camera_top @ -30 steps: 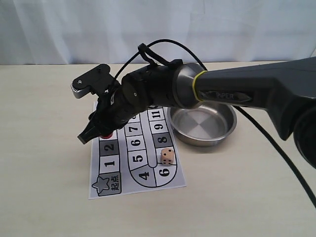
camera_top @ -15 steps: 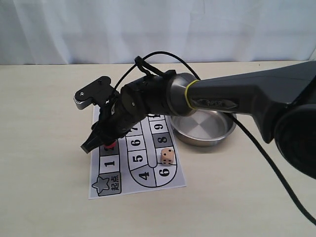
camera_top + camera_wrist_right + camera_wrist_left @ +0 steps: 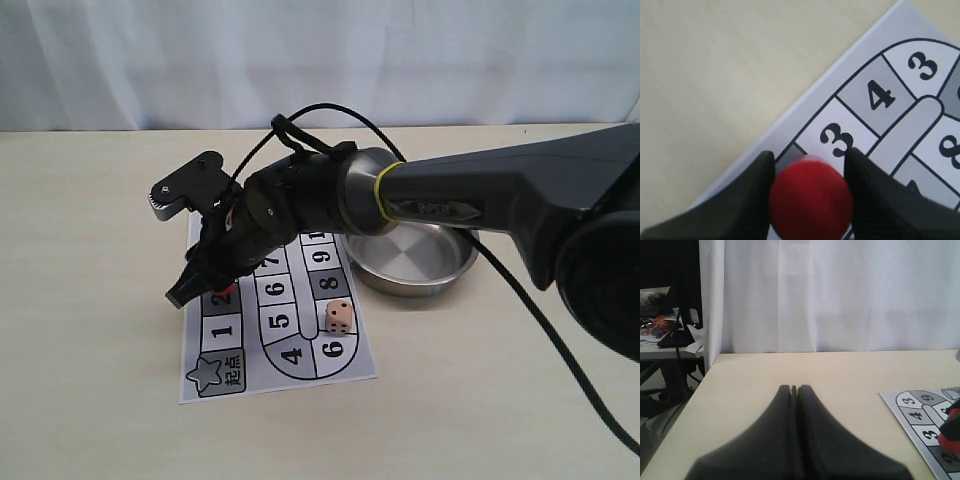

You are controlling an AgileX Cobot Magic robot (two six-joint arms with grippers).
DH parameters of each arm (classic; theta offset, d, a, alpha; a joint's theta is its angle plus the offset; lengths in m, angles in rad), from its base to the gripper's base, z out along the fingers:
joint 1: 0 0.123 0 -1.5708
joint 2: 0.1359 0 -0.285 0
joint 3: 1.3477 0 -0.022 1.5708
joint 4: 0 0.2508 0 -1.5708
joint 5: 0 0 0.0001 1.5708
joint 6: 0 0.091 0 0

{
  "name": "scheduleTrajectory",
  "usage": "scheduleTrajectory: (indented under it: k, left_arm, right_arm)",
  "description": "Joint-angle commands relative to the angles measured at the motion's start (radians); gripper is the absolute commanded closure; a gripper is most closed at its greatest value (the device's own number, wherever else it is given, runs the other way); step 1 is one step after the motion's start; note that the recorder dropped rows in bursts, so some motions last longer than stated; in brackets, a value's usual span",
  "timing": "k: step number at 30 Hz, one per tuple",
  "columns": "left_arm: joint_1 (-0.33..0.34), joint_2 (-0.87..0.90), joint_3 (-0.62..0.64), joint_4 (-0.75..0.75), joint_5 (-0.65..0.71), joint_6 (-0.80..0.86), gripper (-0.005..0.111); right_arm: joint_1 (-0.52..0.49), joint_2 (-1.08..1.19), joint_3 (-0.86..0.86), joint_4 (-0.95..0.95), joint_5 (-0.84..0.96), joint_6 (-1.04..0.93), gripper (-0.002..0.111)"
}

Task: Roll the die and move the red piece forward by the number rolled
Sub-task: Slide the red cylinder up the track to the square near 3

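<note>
The red piece [image 3: 810,197] sits between the two fingers of my right gripper [image 3: 810,154], which is shut on it over the grey square beside the 3 on the paper board [image 3: 875,95]. In the exterior view the right gripper [image 3: 200,285] reaches across to the board's left column, and only a sliver of the red piece [image 3: 222,291] shows above square 2. Whether the piece touches the paper is unclear. The beige die [image 3: 339,317] lies on the board [image 3: 255,385] near squares 6 and 8. My left gripper [image 3: 794,388] is shut and empty, high over bare table.
A steel bowl [image 3: 410,250] stands just right of the board, behind the right arm. The left wrist view catches the board's corner [image 3: 920,412] and the red piece [image 3: 951,437] at its edge. A white curtain backs the table.
Over the last second the right gripper came down and nearer with the red piece, from about square 3 to square 2. It has barely moved in the last half second.
</note>
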Motion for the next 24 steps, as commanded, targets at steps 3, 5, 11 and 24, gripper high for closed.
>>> scheduleTrajectory:
  k: [3, 5, 11, 24]
  left_arm:
    - [0.000, -0.001, -0.005, -0.002, -0.010, -0.002, 0.107]
    - [0.000, -0.001, -0.005, -0.002, -0.010, -0.002, 0.107]
    - [0.000, -0.001, -0.005, -0.002, -0.013, -0.002, 0.107]
    - [0.000, -0.001, -0.005, -0.002, -0.013, -0.002, 0.107]
  right_arm:
    - [-0.002, 0.024, -0.005, 0.045, 0.018, 0.001, 0.104]
    - [-0.002, 0.042, -0.005, 0.045, 0.016, 0.001, 0.104]
    - [-0.002, 0.072, -0.005, 0.049, -0.008, -0.019, 0.092]
    - [-0.002, 0.059, -0.056, 0.053, 0.037, 0.003, 0.043]
